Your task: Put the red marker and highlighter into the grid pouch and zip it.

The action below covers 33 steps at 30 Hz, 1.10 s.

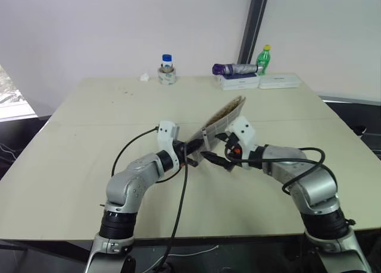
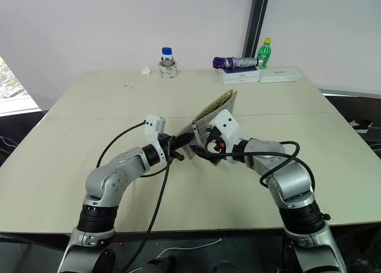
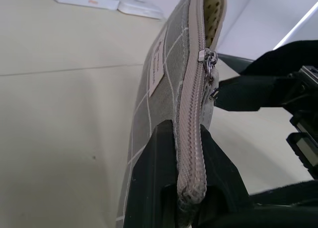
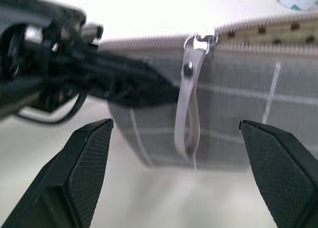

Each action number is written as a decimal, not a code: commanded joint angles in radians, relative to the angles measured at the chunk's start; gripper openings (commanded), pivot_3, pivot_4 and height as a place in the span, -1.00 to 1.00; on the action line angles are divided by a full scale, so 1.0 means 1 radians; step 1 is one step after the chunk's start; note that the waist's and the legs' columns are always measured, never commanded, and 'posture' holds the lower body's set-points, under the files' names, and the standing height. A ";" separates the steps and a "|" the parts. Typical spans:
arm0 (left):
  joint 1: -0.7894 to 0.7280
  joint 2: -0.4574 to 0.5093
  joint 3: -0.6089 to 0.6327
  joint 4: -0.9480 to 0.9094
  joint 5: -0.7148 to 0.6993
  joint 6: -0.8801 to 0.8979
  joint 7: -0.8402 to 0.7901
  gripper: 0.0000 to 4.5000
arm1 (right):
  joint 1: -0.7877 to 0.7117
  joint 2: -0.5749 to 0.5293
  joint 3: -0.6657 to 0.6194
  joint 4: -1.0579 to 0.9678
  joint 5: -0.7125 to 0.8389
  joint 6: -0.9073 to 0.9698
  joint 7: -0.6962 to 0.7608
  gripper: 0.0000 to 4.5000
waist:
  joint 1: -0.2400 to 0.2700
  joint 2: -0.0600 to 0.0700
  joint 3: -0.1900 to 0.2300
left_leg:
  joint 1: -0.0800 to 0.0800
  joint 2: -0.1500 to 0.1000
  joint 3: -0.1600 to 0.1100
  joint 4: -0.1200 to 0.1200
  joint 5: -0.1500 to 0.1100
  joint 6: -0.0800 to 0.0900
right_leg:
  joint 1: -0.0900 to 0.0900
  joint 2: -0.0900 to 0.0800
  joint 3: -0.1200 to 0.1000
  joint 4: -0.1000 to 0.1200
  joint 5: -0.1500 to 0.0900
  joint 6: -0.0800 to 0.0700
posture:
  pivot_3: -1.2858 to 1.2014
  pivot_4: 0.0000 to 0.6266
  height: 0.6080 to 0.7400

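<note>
Two arms meet over the table (image 1: 89, 136), with the grid pouch (image 1: 225, 115) lifted between them, its mouth partly open. Left wrist view: the left gripper (image 3: 191, 183) is clenched on the pouch's zipper edge. Right wrist view: the right gripper (image 4: 176, 161) gapes wide, empty, the zipper pull (image 4: 191, 104) hanging between its fingers. Zipping looks next: pinch that tab.
</note>
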 commanded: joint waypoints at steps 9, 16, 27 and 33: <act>-0.009 -0.004 0.000 -0.052 -0.044 0.004 0.012 -1.00 | -0.040 0.035 0.000 0.040 0.011 -0.032 -0.037 -0.37 | 0.000 0.000 0.000 | 0.000 0.000 0.000 0.000 0.000 0.000 | 0.000 0.000 0.000 0.000 0.000 0.000 | 0.03 -0.52 1.00; 0.000 0.005 0.009 -0.056 -0.050 0.003 0.020 -1.00 | -0.044 0.015 -0.003 0.045 0.007 -0.042 -0.026 -0.99 | -0.001 0.000 0.000 | 0.000 0.000 0.000 0.000 0.000 0.000 | 0.000 0.000 0.000 0.000 0.000 0.000 | 0.03 -0.52 1.00; 0.069 0.214 -0.086 -0.014 0.125 -0.184 -0.069 -1.00 | -0.119 -0.226 -0.146 0.122 -0.030 -0.112 0.000 -0.99 | 0.000 0.000 0.000 | 0.000 -0.001 0.001 -0.001 0.000 0.000 | -0.001 0.000 0.001 0.000 0.000 0.000 | 0.03 -0.52 1.00; 0.101 0.283 -0.131 0.000 0.185 -0.278 -0.117 -1.00 | -0.157 -0.308 -0.182 0.209 -0.049 -0.170 -0.012 -0.99 | -0.002 0.000 0.000 | 0.000 0.000 0.002 -0.002 0.000 0.000 | -0.001 0.000 0.001 -0.001 0.000 0.000 | 0.03 -0.52 1.00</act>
